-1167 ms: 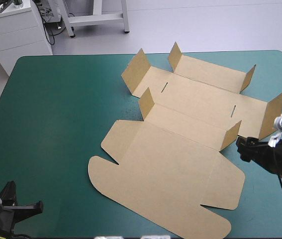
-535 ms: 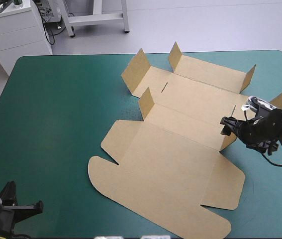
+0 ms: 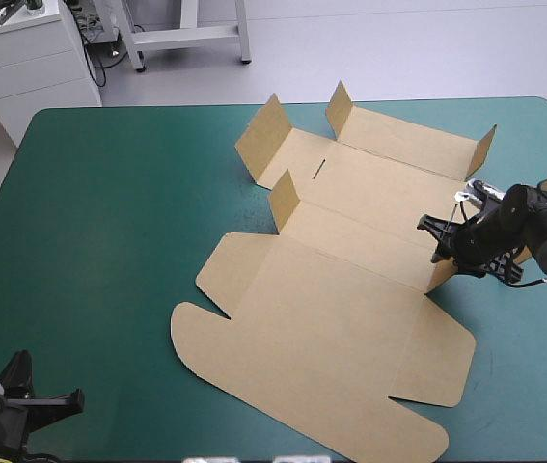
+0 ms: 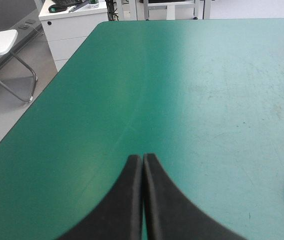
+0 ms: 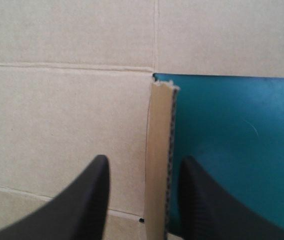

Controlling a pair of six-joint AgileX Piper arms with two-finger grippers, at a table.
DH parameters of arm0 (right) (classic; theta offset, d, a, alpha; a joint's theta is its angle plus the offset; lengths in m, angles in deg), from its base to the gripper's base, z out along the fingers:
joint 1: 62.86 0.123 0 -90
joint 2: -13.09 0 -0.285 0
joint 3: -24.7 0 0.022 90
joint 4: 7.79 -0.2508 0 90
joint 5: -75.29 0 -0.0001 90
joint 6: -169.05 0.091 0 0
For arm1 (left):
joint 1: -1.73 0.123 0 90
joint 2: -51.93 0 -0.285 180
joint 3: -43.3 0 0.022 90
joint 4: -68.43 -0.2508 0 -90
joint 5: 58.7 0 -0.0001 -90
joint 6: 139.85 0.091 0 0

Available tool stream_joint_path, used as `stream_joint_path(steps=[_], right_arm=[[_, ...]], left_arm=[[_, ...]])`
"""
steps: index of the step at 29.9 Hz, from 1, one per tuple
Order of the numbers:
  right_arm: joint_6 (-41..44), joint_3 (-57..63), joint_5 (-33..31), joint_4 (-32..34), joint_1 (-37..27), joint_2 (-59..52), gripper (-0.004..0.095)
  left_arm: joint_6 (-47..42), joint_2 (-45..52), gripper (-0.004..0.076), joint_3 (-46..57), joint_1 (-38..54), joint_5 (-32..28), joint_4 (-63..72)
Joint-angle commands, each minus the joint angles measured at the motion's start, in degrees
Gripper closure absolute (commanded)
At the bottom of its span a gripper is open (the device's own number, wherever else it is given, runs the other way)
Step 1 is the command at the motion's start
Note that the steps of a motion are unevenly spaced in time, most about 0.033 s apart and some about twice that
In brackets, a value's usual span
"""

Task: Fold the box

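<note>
Box (image 3: 331, 309) mostly flat on worktop (image 3: 109, 212); right gripper (image 5: 144, 160) half open, straddling one raised flap (image 5: 158, 145); left gripper (image 4: 143, 157) pressed closed, well apart.

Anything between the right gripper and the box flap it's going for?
Nothing visible. The right gripper is open and straddles the upright flap of the box, one finger over board, the other over the teal-green cover.
</note>
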Motion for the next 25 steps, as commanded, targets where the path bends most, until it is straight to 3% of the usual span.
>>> stream_joint_path(steps=[1, 6, 12, 18, 25], right_arm=[[-0.18, -1.86, -0.98, 0.49, 0.08, -1.71, 0.0932], [-0.56, -1.86, -1.37, 0.77, 0.08, -1.71, 0.093], [-10.13, -2.81, -1.46, 0.13, 0.24, -1.58, 0.0929], [-22.67, -9.94, -3.99, 3.0, 0.24, 1.98, 0.093], [-41.38, -23.82, -7.58, 1.48, 1.84, 9.02, 0.093]], left_arm=[[-0.25, 0.95, 0.0756, -1.29, -0.24, -4.14, 0.11], [-0.25, 0.95, 0.0756, -1.29, -0.24, -4.14, 0.11], [-0.25, 0.95, 0.0756, -1.29, -0.24, -4.14, 0.11], [-0.25, 0.95, 0.0756, -1.29, -0.24, -4.14, 0.11], [-0.25, 0.95, 0.0756, -1.29, -0.24, -4.14, 0.11]])
